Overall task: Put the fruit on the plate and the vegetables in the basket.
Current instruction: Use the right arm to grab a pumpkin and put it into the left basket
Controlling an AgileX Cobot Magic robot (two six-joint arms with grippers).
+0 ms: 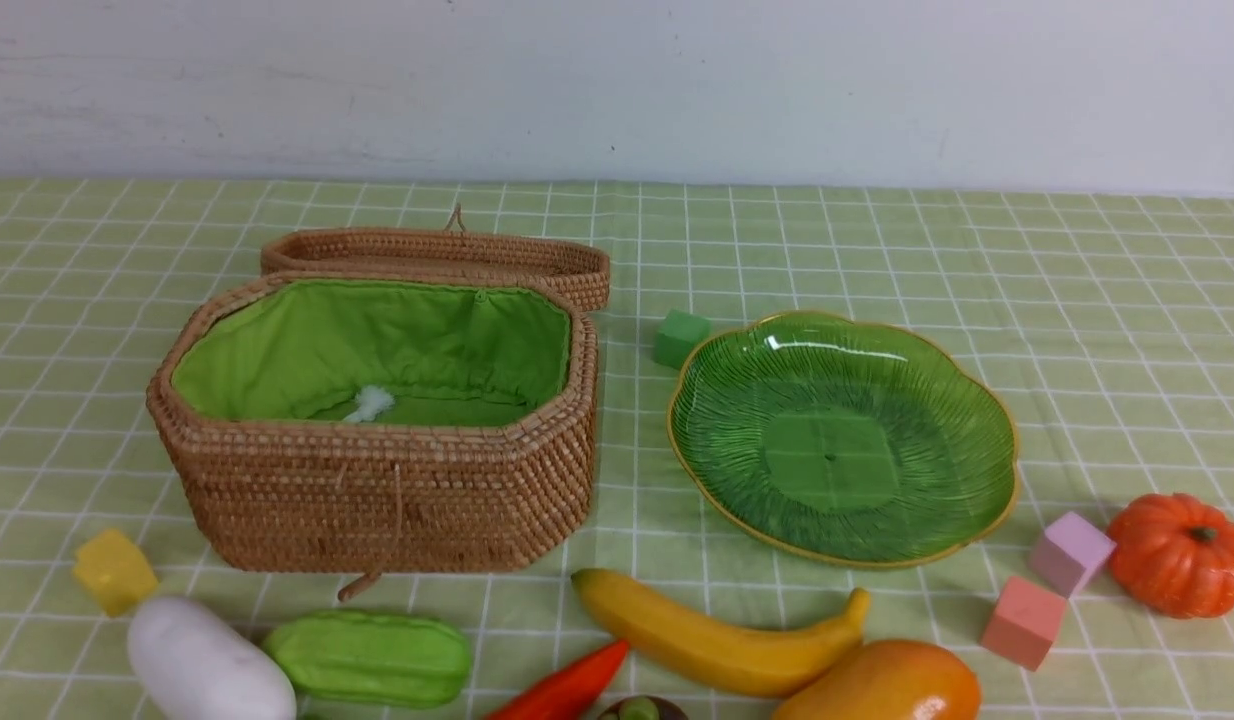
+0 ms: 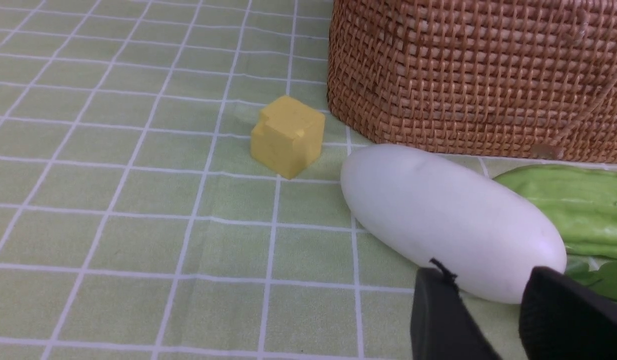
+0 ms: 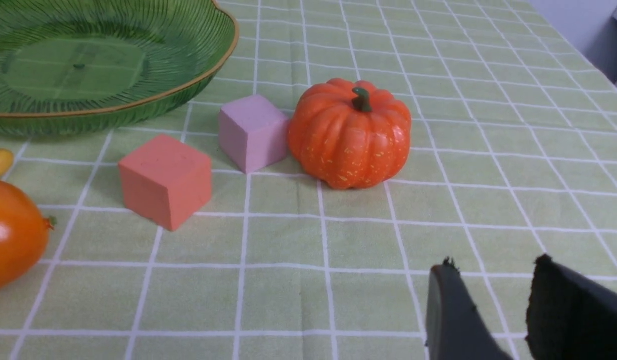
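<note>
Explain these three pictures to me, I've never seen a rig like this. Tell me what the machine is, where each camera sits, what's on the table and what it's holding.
This is a robot with two arms, each ending in a two-fingered gripper. The wide picture looks forward from between the arms. The other two come from cameras on the wrists. The black prongs there are the left gripper and the right gripper, both open and holding nothing. On the checked cloth stand an open basket and a green plate, neither with food in it. Nearer the robot lie a radish, gourd, red tapered vegetable, banana, mango and mangosteen. A pumpkin sits on the right. Scattered about are a yellow cube, green cube, lilac cube and salmon cube.
</note>
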